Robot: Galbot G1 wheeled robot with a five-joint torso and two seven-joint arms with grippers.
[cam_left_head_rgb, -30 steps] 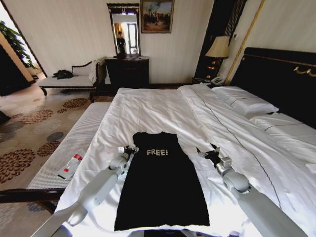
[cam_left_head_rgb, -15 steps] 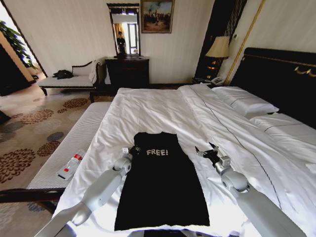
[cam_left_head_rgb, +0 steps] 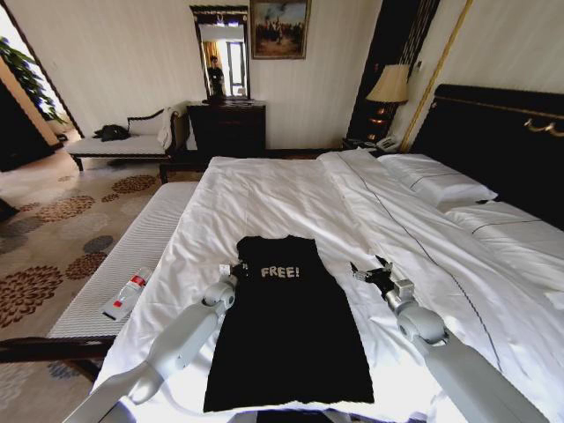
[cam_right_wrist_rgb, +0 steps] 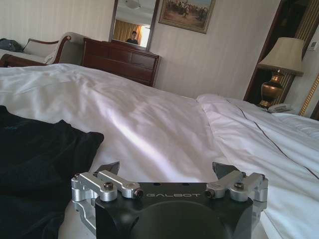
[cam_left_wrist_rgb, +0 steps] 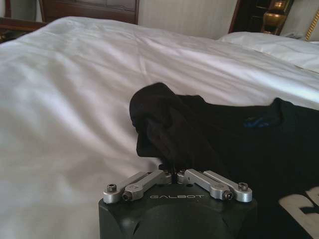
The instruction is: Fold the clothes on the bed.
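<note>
The clothes, a black top (cam_left_head_rgb: 291, 335) with white "FREE!" lettering, lie flat on the white bed (cam_left_head_rgb: 264, 189). My left gripper (cam_left_head_rgb: 235, 270) is at the top's left shoulder. In the left wrist view the left gripper (cam_left_wrist_rgb: 172, 168) is shut on a raised bunch of the black fabric (cam_left_wrist_rgb: 162, 124). My right gripper (cam_left_head_rgb: 370, 271) rests over the white duvet just right of the top, apart from it. In the right wrist view the right gripper (cam_right_wrist_rgb: 167, 169) stands open, with the top's black edge (cam_right_wrist_rgb: 40, 159) off to one side.
A white padded bench (cam_left_head_rgb: 132, 264) runs along the bed's left side, with a white and red object (cam_left_head_rgb: 128, 295) on it. Pillows (cam_left_head_rgb: 441, 187) and a dark headboard (cam_left_head_rgb: 502, 141) are at the right. A lamp (cam_left_head_rgb: 389, 86), dresser (cam_left_head_rgb: 227, 128) and chaise (cam_left_head_rgb: 123, 141) stand along the far wall.
My left gripper has edged inward onto the top's left shoulder and closed on it, bunching the fabric. The right arm has hardly moved.
</note>
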